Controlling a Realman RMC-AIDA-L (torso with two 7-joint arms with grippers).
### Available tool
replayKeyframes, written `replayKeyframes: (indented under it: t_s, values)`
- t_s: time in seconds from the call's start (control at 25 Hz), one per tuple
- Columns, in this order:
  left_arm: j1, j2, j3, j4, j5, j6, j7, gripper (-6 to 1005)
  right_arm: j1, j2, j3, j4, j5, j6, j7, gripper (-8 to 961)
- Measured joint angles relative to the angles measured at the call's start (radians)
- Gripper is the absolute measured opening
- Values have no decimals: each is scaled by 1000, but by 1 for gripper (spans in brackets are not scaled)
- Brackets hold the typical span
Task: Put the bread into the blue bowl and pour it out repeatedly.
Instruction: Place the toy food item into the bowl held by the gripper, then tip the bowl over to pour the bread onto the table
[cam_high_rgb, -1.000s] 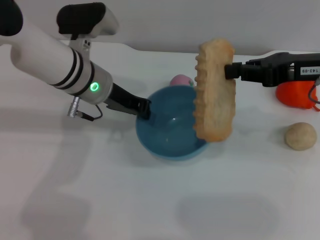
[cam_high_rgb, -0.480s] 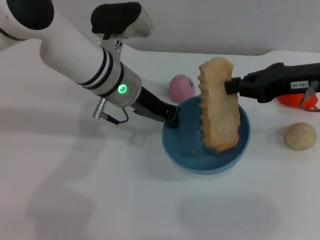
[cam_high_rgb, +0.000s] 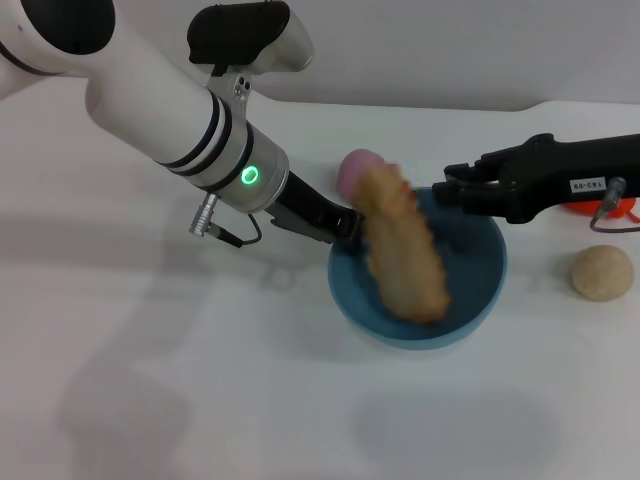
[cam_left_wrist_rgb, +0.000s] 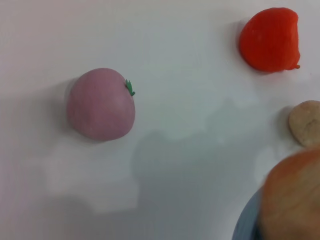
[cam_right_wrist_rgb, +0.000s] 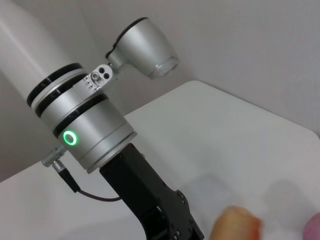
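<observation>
The bread (cam_high_rgb: 404, 248), a blurred tan loaf, lay tilted in the glossy blue bowl (cam_high_rgb: 480, 300). The left gripper (cam_high_rgb: 345, 226) clamped the bowl's rim; the right gripper (cam_high_rgb: 452, 183) hung released above it. A pink ball (cam_high_rgb: 354, 166) and beige ball (cam_high_rgb: 602, 272) sat nearby.

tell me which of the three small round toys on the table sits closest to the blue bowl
The pink round toy, right behind the blue bowl's far rim beside the bread. The beige ball lies well apart, and the orange-red toy is behind the right gripper.
</observation>
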Motion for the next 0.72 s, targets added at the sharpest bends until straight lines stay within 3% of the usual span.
replayKeyframes:
  t_s: [0.16, 0.32, 0.4, 0.72]
  values:
    - [-1, 0, 0, 1, 7, 6, -3, 6, -30, -1, 16, -37, 33, 0, 0, 347]
    - [-3, 1, 0, 3, 34, 19, -6, 6, -62, 1, 68, -66, 65, 7, 4, 347]
    - [-7, 0, 6, 3, 64, 39, -19, 6, -86, -1, 162, -64, 91, 8, 14, 347]
    - [-54, -2, 204, 11, 149, 261, -129, 6, -168, -12, 333, -1, 88, 4, 64, 348]
